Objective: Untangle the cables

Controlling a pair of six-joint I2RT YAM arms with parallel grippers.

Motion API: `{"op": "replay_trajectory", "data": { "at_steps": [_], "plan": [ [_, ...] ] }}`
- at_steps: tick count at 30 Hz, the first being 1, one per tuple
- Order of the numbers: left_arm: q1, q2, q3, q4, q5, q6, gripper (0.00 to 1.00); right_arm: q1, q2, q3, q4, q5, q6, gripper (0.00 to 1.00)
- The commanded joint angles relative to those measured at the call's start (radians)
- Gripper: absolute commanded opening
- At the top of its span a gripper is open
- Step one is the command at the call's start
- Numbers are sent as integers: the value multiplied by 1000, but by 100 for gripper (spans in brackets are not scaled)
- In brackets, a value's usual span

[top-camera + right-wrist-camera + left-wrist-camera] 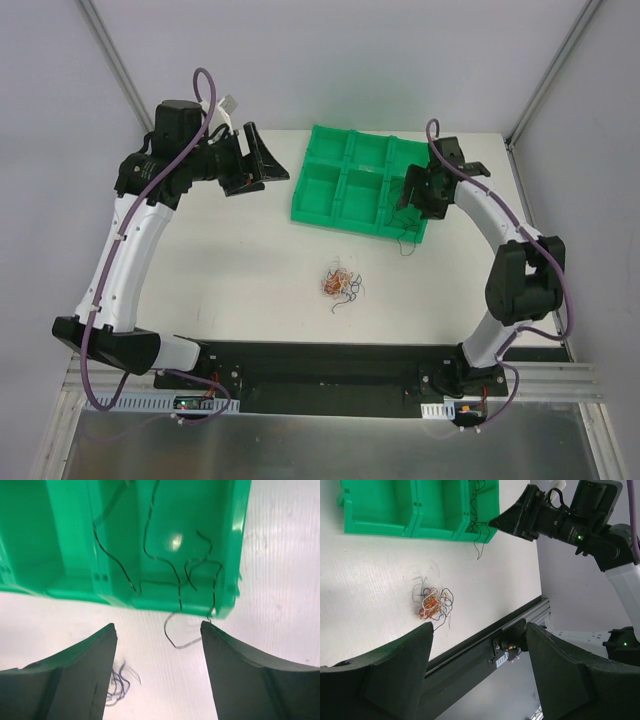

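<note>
cables (338,283): tangled clump on table (230,260); black strands (180,580) draped over green tray (318,212) corner.
handling: likely feather-light, springy, snag-prone; pinch one loose end at clump edge.
left gripper (479,630): fingers wide, empty.
right gripper (157,630): fingers wide, empty.

A green compartment tray (335,220) sits slightly askew toward the far right of my white table (250,260). Along the near edge lies a black base plate (330,365), with an aluminium rail (560,375) on its near side. Slanting aluminium posts (110,60) frame the pale walls.
</note>
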Motion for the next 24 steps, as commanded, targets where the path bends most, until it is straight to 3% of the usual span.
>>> {"op": "replay_trajectory", "data": {
  "at_steps": [1, 6, 12, 18, 22, 24],
  "plan": [
    [-4, 35, 5, 8, 41, -11, 74, 14, -107, -146, 34, -54, -30, 69],
    [-13, 37, 13, 7, 55, -12, 73, 86, -134, -284, 151, -51, -92, 68],
    [-22, 64, 14, 7, 98, -34, 75, 116, -20, -257, 200, 11, -125, 64],
    [-36, 34, -4, 8, 89, -18, 77, 138, 41, -206, 142, 43, -127, 37],
    [-36, 15, -27, 7, 66, -4, 77, 147, -16, -216, 131, 109, -128, 3],
    [-36, 12, -29, 2, 70, -6, 77, 139, -41, -188, 108, 139, -125, 0]
  ]
}}
